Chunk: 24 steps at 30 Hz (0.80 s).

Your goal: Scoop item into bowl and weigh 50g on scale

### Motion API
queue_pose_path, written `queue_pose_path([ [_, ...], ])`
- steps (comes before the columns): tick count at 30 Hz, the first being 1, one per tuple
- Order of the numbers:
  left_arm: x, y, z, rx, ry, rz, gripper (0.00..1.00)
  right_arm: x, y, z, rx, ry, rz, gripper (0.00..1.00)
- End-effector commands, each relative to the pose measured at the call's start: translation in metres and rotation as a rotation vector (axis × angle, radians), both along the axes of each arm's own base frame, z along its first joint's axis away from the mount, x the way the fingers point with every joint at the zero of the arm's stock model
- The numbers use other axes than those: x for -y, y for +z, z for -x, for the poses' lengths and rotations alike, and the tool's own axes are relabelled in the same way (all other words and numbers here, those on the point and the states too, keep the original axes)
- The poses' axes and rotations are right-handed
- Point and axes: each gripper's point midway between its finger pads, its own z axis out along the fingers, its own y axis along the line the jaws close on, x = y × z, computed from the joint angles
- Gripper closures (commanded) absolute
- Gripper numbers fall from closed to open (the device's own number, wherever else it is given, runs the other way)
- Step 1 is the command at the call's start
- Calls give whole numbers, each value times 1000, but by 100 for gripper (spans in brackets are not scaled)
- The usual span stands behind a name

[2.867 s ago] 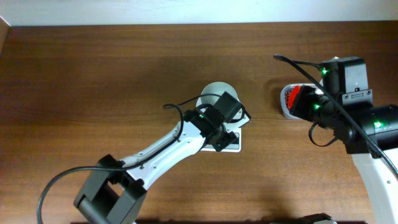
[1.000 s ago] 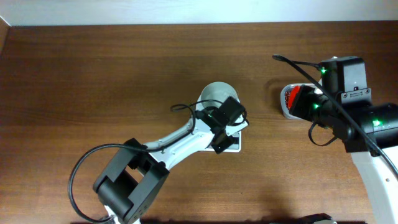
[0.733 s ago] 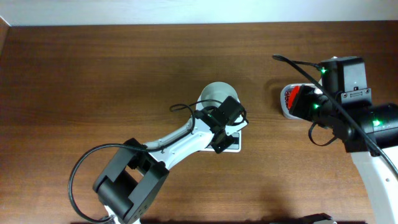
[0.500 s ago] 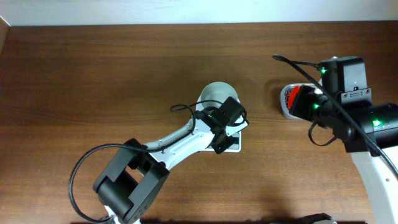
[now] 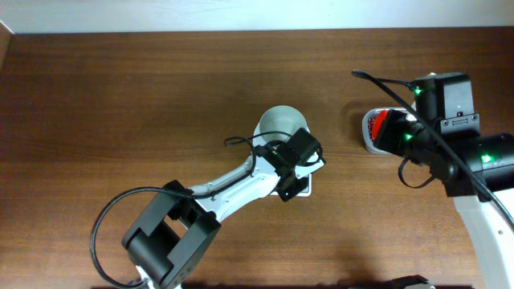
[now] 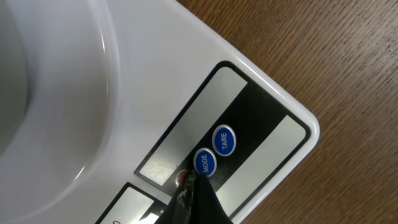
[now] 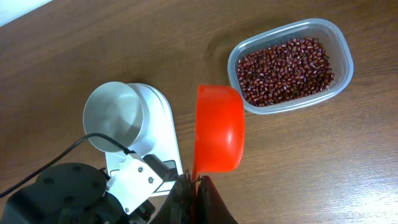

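The white scale (image 6: 155,81) carries the white bowl (image 6: 43,81) at its back; the bowl looks empty in the overhead view (image 5: 275,123). My left gripper (image 6: 194,190) is shut, and its tip rests on the scale's panel by the red button (image 6: 181,178), just below the blue MODE button (image 6: 204,162). My right gripper (image 7: 196,183) is shut on the handle of an orange-red scoop (image 7: 217,127), held above the table between the scale (image 7: 160,124) and the clear tub of red-brown beans (image 7: 286,62). No beans show on the scoop.
The blue TARE button (image 6: 224,140) and the grey display (image 6: 186,127) lie beside the left fingertip. The left arm (image 5: 233,189) reaches in from the front left. The bean tub (image 5: 368,144) sits at the right, partly under the right wrist (image 5: 450,112).
My left wrist has shifted and turned slightly to the right over the scale's button panel. The right arm with the scoop has not moved.
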Motion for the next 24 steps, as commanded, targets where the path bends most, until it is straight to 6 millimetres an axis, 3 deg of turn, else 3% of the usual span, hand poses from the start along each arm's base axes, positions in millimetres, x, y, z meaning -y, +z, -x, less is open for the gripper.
queue_pose_path([
  [1,-1,-7,3,-12,-15,-13,100,3,7,-3,23,-3,15,96],
  [24,-5,-6,-1,-9,103,-4,100,3,6,-2,17,-4,16,96],
])
